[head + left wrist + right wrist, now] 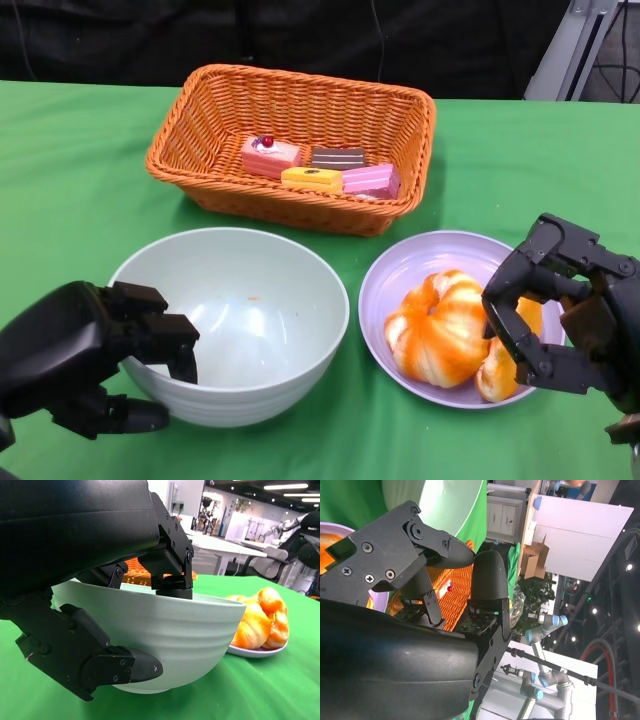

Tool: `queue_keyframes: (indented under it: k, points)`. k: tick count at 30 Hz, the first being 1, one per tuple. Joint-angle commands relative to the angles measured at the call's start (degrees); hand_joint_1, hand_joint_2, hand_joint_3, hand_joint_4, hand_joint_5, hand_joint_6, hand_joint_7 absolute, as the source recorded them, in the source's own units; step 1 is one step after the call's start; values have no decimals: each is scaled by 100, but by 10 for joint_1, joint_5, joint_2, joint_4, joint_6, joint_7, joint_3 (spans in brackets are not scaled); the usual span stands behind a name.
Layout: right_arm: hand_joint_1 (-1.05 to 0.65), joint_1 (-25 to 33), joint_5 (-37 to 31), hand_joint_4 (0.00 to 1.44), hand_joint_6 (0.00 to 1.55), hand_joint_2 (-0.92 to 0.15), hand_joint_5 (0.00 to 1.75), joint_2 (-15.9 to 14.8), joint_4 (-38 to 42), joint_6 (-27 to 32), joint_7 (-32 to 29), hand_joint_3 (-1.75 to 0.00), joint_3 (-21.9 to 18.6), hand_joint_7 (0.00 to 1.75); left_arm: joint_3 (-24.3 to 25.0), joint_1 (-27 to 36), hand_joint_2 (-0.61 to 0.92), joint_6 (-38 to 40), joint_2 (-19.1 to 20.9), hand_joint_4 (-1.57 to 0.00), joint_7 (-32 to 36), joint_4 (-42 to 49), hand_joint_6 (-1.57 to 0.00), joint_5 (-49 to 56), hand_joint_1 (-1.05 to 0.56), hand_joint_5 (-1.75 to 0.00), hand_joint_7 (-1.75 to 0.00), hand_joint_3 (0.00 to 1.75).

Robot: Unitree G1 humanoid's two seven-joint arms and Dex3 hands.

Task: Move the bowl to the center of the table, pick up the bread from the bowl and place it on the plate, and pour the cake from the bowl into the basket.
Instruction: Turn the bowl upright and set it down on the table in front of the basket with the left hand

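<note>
Pinching the empty bowl (232, 322) by its rim, the left hand (75, 358) lowers it, slightly tilted, onto the bench (70, 190), cake pieces (318, 168) lying poured in the basket (205, 110), while the right hand (560, 305) hovers with fingers (515, 335) closed, holding nothing, over the bread (440, 328) on the plate (400, 265).

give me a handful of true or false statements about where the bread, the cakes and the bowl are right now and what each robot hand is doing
1. The bowl is empty. True.
2. The cake pieces lie on the plate. False: they lie in the basket.
3. The bread sits on the plate. True.
4. The left robot hand hangs free, clear of the bowl. False: it grips the bowl's rim, fingers inside and thumb against the outer wall.
5. The right robot hand holds a piece of bread. False: it hovers at the plate's right side, fingers closed, holding nothing.
</note>
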Motion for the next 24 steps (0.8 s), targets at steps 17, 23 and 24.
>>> queue_keyframes:
  k: [17, 23, 24]
  points:
    - [-13, -5, 7, 77, 67, -56, 160, -7, 9, -17, 4, -90, -7, 140, -75, 12, 85, 88, 43, -74, 68, -38, -71, 56, -16, -175, -138, 24]
    - [-12, -4, 5, 78, 68, -55, 160, -7, 5, -15, 3, -93, -6, 140, -97, 14, 88, 118, 54, -73, 90, -54, -64, 77, -16, -175, -155, 15]
    - [-11, -4, 4, 78, 67, -54, 160, -7, 6, -16, 2, -94, -6, 140, -101, 16, 89, 125, 55, -72, 91, -59, -63, 80, -16, -175, -156, 14]
